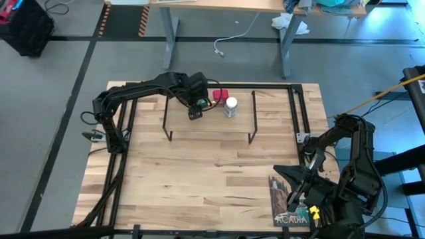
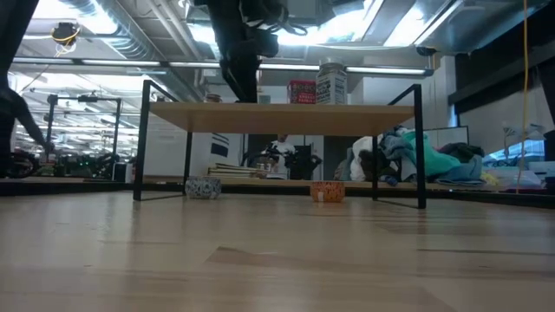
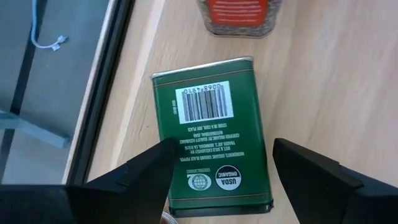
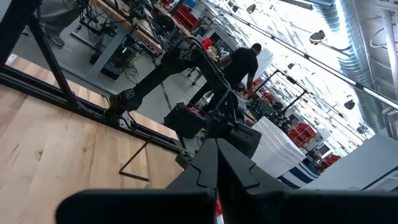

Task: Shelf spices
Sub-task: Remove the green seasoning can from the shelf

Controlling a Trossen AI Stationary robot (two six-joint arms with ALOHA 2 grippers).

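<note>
Red tin (image 1: pixel 220 96) and white-capped jar (image 1: pixel 231 106) crowd the shelf (image 1: pixel 219 110) middle.

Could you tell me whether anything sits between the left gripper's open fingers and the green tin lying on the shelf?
Nothing visible does. The left gripper hangs right over the green tin, fingers apart on either side; the red tin stands beyond it.

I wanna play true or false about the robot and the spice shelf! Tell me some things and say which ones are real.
1. The left gripper is over the shelf, its fingers either side of a green tin. True.
2. The white-capped jar lies on the floor. False: it stands on the shelf.
3. A red tin sits on the shelf beside the white-capped jar. True.
4. The right gripper is wide open. False: it is shut, waiting at the table's near right corner.
5. The green tin is standing upright. False: it lies flat, barcode side up.
</note>
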